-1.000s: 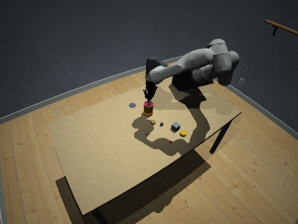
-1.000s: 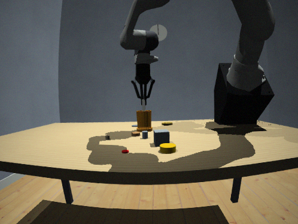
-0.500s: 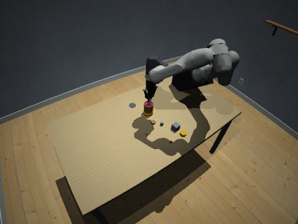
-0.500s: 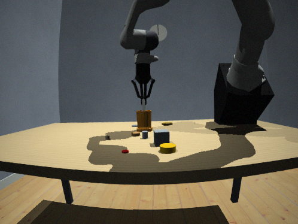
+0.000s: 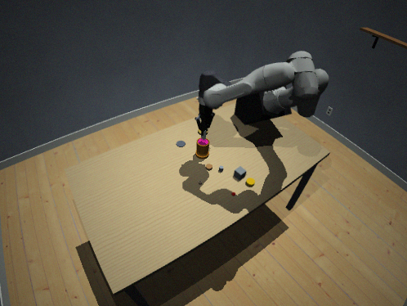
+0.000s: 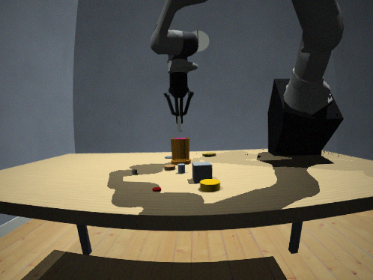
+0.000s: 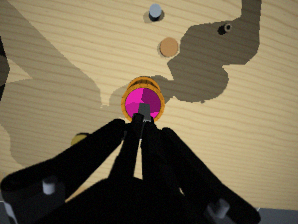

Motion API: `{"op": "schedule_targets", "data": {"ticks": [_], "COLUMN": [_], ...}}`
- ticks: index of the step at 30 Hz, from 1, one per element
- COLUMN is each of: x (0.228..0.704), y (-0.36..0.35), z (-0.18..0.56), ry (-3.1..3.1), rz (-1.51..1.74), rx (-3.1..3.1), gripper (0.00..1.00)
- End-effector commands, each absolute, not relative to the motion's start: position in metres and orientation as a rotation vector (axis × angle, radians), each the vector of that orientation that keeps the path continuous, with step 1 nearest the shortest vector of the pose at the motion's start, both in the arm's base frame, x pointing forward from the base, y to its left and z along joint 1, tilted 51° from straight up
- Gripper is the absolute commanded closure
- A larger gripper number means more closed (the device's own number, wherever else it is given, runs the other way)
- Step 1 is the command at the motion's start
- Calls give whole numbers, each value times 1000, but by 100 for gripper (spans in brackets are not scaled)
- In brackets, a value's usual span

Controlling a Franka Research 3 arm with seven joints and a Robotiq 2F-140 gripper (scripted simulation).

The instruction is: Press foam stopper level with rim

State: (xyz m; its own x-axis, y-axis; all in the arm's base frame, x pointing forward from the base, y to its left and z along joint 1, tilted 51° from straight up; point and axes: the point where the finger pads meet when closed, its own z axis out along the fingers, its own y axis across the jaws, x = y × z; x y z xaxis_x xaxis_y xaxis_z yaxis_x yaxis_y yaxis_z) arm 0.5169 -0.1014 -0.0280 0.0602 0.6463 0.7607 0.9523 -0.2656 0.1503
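Observation:
An orange jar stands upright on the table, also seen in the exterior view and the wrist view. Its magenta foam stopper fills the mouth; in the exterior view its top sits about level with the rim. My gripper is shut with nothing in it, hanging straight above the jar with a clear gap between the fingertips and the stopper. In the top view the gripper hovers just over the jar. Nothing lies on the stopper.
Small objects lie near the jar: a tan disc, a small blue-grey cylinder, a grey-blue cube, a yellow disc, a red disc, a small dark peg and a grey disc. The robot base stands at the back right.

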Motion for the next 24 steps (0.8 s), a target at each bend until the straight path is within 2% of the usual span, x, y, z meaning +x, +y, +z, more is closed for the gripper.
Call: {"op": "schedule_targets", "data": {"ticks": [1, 24], "x": [513, 510], "y": [-107, -117], "z": [-20, -13], "ry": [-1582, -1582], "rz": [-1054, -1054], "rx": [-1947, -1947], "gripper": [100, 100]}}
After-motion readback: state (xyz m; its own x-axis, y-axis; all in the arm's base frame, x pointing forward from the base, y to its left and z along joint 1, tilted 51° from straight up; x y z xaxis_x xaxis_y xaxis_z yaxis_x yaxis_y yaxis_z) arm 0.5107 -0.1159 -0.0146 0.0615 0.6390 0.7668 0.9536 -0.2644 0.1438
